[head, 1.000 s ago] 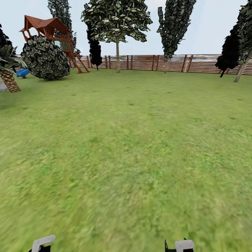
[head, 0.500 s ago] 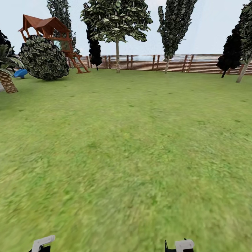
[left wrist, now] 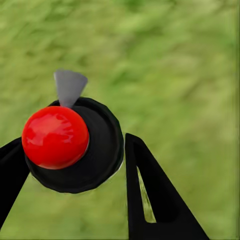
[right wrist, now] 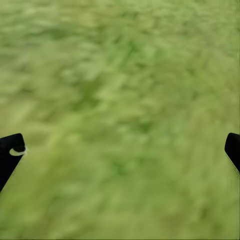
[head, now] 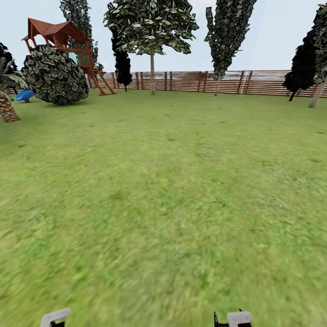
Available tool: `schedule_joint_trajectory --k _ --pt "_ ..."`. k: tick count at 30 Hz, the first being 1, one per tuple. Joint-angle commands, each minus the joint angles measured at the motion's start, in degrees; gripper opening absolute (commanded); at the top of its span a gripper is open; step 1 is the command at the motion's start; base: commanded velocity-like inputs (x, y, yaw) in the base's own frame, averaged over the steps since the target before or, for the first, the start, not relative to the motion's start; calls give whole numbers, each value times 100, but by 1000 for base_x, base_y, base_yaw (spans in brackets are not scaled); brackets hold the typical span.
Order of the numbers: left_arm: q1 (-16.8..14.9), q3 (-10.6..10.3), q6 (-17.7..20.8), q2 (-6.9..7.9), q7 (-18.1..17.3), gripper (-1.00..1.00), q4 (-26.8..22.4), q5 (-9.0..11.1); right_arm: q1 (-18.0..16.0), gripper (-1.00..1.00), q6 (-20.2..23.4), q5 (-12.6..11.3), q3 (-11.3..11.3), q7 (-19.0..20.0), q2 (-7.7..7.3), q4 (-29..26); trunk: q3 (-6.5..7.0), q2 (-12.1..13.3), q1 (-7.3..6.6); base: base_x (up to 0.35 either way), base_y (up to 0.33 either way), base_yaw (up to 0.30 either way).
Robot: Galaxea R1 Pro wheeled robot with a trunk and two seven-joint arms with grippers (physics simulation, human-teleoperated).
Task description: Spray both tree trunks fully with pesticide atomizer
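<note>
1. Your head view looks out over a wide green lawn (head: 172,181) that runs back to a brown horizontal-slat fence (head: 254,82).
2. At the far left of that view you have a red-brown wooden play tower (head: 61,38), a round dark-leaved bush (head: 54,75) in front of it, and the scaly trunk of a palm (head: 8,109) at the picture's edge.
3. Thin-trunked trees stand along the fence, one broad-crowned tree (head: 152,27) near the middle.
4. Your left gripper (left wrist: 75,165) shows in its wrist view with fingers spread; between them sits a black round disc (left wrist: 100,150) with a glossy red ball (left wrist: 55,136) on it and a small grey wedge (left wrist: 69,86) beside it, all over grass.
5. Your right gripper (right wrist: 120,150) is spread wide, its black fingertips (right wrist: 10,150) at the picture's edges with blurred grass between them.
6. The pesticide atomizer looks to be the thing between your left gripper's fingers.
</note>
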Motion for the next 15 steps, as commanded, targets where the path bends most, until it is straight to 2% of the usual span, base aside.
schedule_joint_trajectory --k 1,8,12,15 --pt "0 1 -3 -2 2 -100 0 0 0 100 0 0 0 0 0 0 0 0 0 340 0 14" --pt "5 1 -7 -3 5 -100 0 0 0 100 0 -5 0 0 -2 -3 0 0 0 340 0 154" --pt "8 1 -6 -3 5 -100 0 0 0 100 0 0 0 0 -2 0 0 0 0 340 0 36" --pt "8 1 -6 -3 5 -100 0 0 0 100 0 0 0 0 -2 0 0 0 0 340 0 227"
